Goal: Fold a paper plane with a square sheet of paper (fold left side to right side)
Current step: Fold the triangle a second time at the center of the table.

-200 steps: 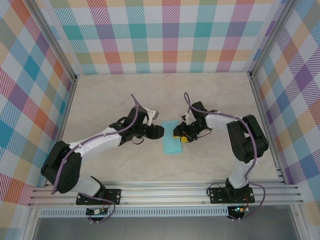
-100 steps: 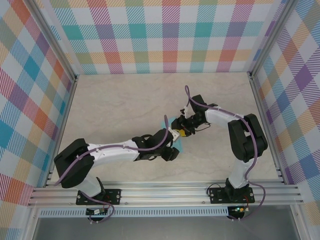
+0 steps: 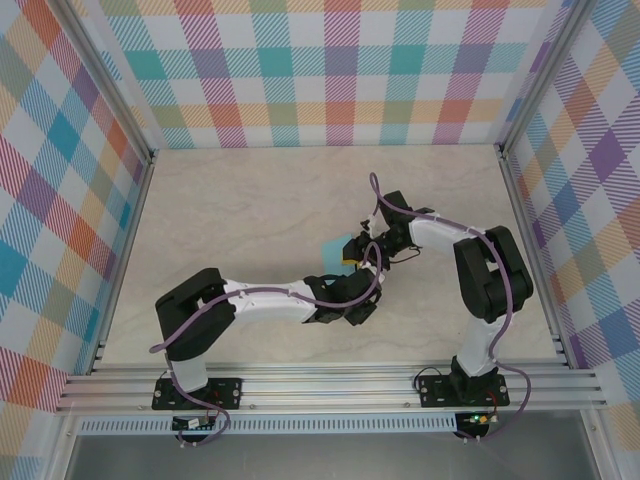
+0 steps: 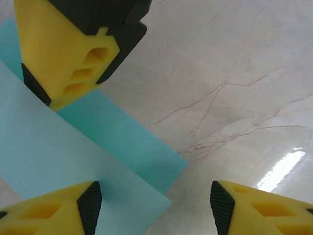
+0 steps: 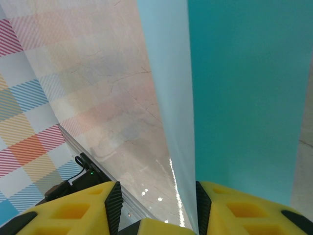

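Observation:
The square sheet of paper [image 3: 333,247] lies mid-table, turquoise and folded over on itself, largely covered by the arms. In the left wrist view the paper [image 4: 73,166] shows two layers with offset corners. My left gripper [image 3: 357,310] [image 4: 155,208] hovers open just above the paper's corner, its left pad over the top layer. One yellow finger [image 4: 63,54] of my right gripper [image 3: 358,262] is held above the table, by the sheet's raised part. In the right wrist view the right gripper [image 5: 158,203] stands open, and a pale raised flap of the paper [image 5: 168,73] runs up beside its right pad.
The marble table top [image 3: 240,210] stretches to the back and left. Plaid walls [image 3: 340,70] close three sides. An aluminium rail [image 3: 330,385] carries the arm bases along the near edge. My left arm [image 3: 270,297] lies across the front of the paper.
My left arm has swung from left of the paper across its front to the right side, and its jaws have widened. The right gripper shifted slightly back. More of the paper is covered.

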Controlling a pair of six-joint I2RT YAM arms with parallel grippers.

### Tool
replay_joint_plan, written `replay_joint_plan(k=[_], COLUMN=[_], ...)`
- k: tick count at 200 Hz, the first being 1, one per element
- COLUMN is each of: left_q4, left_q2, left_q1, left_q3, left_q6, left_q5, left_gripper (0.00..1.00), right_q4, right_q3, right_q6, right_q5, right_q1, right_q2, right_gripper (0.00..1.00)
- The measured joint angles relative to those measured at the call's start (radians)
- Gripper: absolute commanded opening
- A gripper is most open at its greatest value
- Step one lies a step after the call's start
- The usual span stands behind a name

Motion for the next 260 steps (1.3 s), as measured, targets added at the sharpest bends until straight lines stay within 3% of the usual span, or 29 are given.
replay_joint_plan(k=[97,166,220,260], left_q4=[-0.014,0.000,0.022,0.059], left_q2=[0.005,0.001,-0.024,-0.076], left_q1=[-0.002,-0.002,-0.001,0.040], left_q3=[-0.003,-0.016,-0.043,-0.095], left_q6=[0.016,0.017,0.008,-0.013], left_q5=[-0.043,-0.043,-0.039,0.041], left_gripper=[0.24,0.06,0.02,0.01], right_q4=[-0.005,-0.014,-0.013,0.025], right_q3=[0.000,0.000,0.000,-0.040], right_q6=[-0.001,-0.004,-0.004,0.004], right_q5=[0.002,0.012,0.028,0.051], right_q1=[0.000,0.000,-0.002,-0.036], right_q2=[0.010,0.014,0.013,-0.079], right_gripper=[0.44,0.44,0.53,0.63])
